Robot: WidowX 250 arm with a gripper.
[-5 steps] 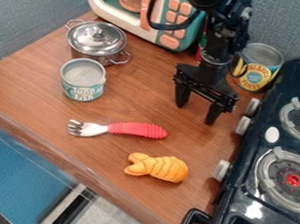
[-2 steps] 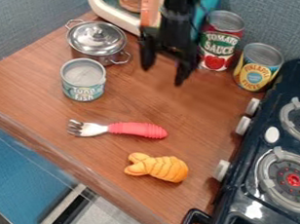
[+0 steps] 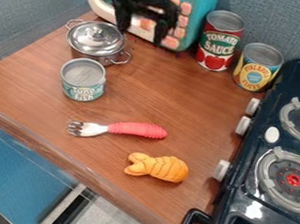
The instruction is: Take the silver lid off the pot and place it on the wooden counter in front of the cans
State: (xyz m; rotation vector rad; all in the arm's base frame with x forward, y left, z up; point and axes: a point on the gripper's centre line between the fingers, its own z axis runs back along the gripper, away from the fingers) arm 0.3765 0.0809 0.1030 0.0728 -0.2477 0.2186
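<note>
The gripper hangs open at the top of the view, in front of the toy microwave, with nothing between its fingers. Just left of it and lower stands a silver lidded pot. A tuna can is close in front of the pot. Mid-counter lies a fork with a red handle, its tines to the left. An orange shrimp-like toy rests nearer the front edge. To the gripper's right are an upright red tomato can and a yellow pineapple can.
A dark toy stove with two burners and white knobs runs along the right side of the wooden counter. Blue-grey walls close off the back and left. A black handle juts out at the bottom right.
The gripper has moved left and up, away from beside the pineapple can to the microwave's front, uncovering the tomato can. The objects on the counter have stayed put.
</note>
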